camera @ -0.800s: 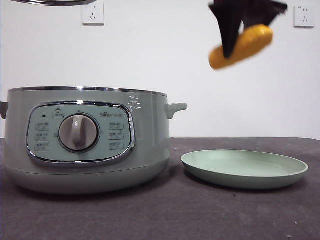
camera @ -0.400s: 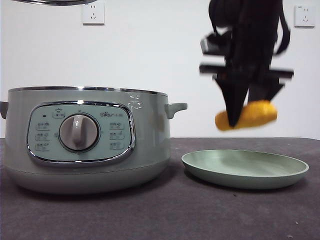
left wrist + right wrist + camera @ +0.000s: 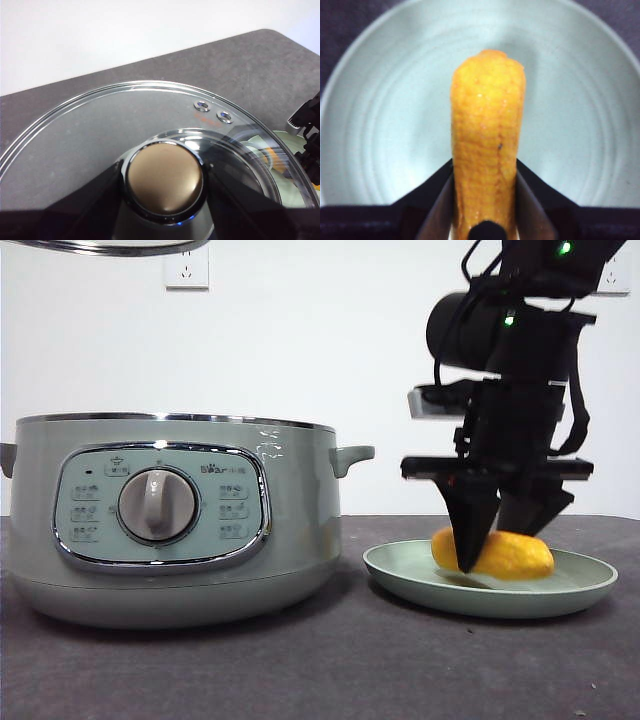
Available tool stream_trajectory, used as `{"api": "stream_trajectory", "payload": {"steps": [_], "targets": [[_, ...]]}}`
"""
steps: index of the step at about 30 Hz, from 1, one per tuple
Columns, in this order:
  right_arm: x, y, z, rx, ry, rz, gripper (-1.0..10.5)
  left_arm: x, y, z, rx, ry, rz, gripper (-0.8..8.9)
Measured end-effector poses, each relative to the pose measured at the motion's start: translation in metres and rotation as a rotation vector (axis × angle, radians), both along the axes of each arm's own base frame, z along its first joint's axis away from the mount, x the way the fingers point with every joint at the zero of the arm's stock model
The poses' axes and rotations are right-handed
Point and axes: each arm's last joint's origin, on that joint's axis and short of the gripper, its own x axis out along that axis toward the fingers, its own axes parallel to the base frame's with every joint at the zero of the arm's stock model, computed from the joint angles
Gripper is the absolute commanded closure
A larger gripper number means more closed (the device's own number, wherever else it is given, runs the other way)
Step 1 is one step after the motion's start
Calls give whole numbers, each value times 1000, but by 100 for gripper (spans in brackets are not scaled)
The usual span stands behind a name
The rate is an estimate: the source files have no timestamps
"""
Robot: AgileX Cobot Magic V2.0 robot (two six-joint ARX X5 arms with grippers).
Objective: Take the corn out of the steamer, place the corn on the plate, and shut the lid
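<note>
The corn (image 3: 512, 554) lies low in the pale green plate (image 3: 400, 575) at the right, and my right gripper (image 3: 495, 540) is still shut on it from above. The right wrist view shows the corn (image 3: 487, 130) between the two jaws of that gripper (image 3: 485, 200), over the plate (image 3: 380, 110). The grey-green steamer (image 3: 170, 520) stands open at the left. High above it only the chrome rim of the lid (image 3: 110, 246) shows. My left gripper (image 3: 164, 192) is shut on the knob (image 3: 164, 175) of the glass lid (image 3: 90, 135).
The steamer's small side handle (image 3: 352, 456) points toward the plate, with a narrow gap between pot and plate. The dark grey table (image 3: 330, 670) runs to a white wall with two sockets (image 3: 186, 267). The right arm (image 3: 311, 135) shows at the edge of the left wrist view.
My right gripper has come straight down with the corn, from high above the plate to the plate's surface. The lid stays held high at the top left.
</note>
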Motion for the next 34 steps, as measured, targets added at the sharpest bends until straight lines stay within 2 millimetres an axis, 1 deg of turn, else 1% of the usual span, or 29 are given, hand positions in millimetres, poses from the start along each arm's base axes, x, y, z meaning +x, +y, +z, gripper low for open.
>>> {"api": "stream_trajectory", "payload": {"steps": [2,3,6,9,16,20,22,24,29,34], "targets": [[1,0,-4,-6,11,0,924,2,-1,-1,3,6,0,822],[1,1,-5,-5,9,0,881,3,-1,-1,4,9,0,822],[1,1,-4,-4,8,0,688,4,-2,-2,5,11,0,822],[1,1,-4,-4,8,-1,603,5,-2,-1,2,5,0,822],[1,0,-5,-2,12,-12,568,8,-4,-2,5,10,0,822],[1,0,-4,-1,12,-15,568,18,-8,-5,5,11,0,822],[-1,0,-1,2,7,-14,568,25,-11,-7,7,17,-1,822],[-4,-2,10,15,-20,-14,568,32,-15,-11,15,35,-2,822],[-18,-9,53,79,-144,-15,568,52,-25,-24,35,105,-22,822],[-31,-22,86,123,-237,-31,568,70,-35,-39,53,167,-31,822]]}}
